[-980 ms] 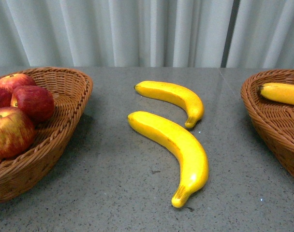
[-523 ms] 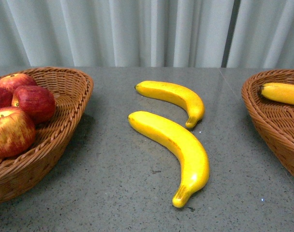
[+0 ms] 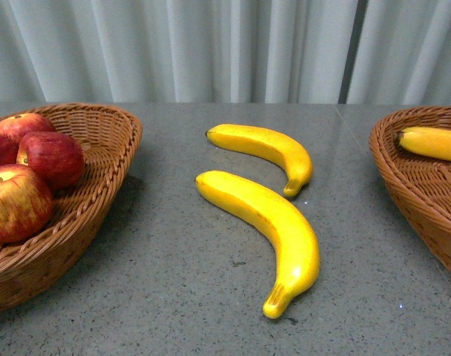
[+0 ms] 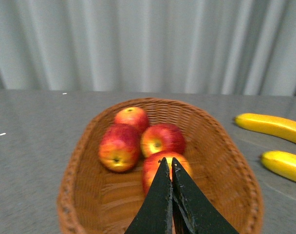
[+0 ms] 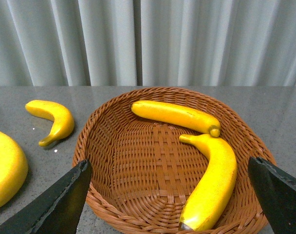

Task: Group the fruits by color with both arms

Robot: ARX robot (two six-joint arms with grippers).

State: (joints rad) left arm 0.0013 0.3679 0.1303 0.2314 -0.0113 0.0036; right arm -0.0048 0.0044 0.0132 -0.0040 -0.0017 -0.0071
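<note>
— Left gripper is pinched closed on nothing, aimed toward the left basket, where four apples sit. Right gripper gapes wide, empty, facing the right basket, which holds two bananas.
— And what's left to sort?
— Two more lie on the table between the baskets: the near banana long, the far banana shorter, close together but not touching.
— What could go wrong?
— I'd guess the smooth curved skin could slip or roll from a pinch off the middle. Reaching for the far banana might nudge its neighbour. Both arms heading for the centre could collide.
</note>
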